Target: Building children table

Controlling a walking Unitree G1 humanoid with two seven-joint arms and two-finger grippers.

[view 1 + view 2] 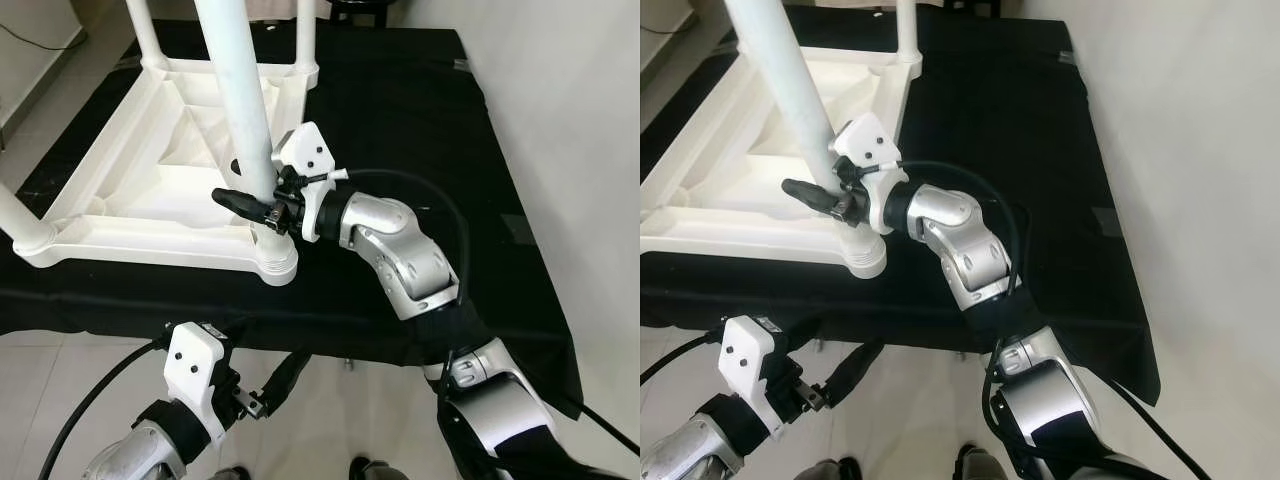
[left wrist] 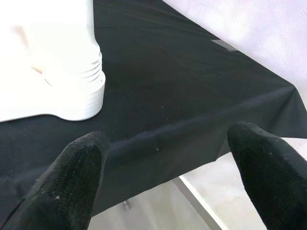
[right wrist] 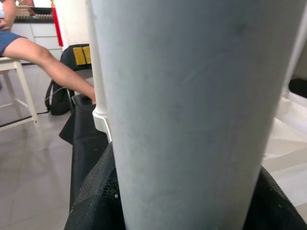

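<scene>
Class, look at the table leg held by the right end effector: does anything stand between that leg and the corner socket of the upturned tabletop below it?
Nothing visible does. The right end effector is shut on the white table leg, whose lower end already meets the ribbed corner socket of the upturned tabletop. The left end effector hangs open below the black cloth's edge, clear of the leg.

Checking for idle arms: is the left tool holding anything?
No, the left tool is open, hanging empty before the black cloth's edge.
</scene>
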